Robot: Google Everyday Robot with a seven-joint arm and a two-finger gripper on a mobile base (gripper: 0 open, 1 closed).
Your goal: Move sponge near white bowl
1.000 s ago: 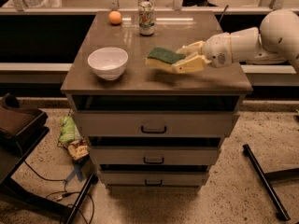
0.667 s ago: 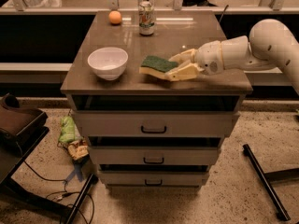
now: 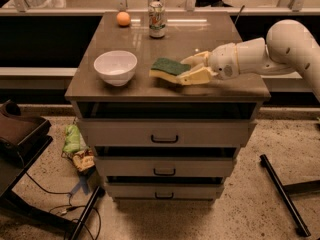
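One white robot arm reaches in from the right over the brown top of a drawer cabinet, and its gripper sits near the front edge of the top, a little right of the middle. Its cream-coloured fingers are opening at the right end of the sponge, letting it go. The sponge has its dark green layer up and its yellow body below, and it lies slightly tilted, low over the surface; whether it touches the top cannot be told. It is just to the right of the white bowl, with a narrow strip of bare top between them. The bowl stands upright at the front left of the top. At the far edge an orange ball lies on the left, and a drink can stands just to its right. Three drawers with dark handles are stacked below.
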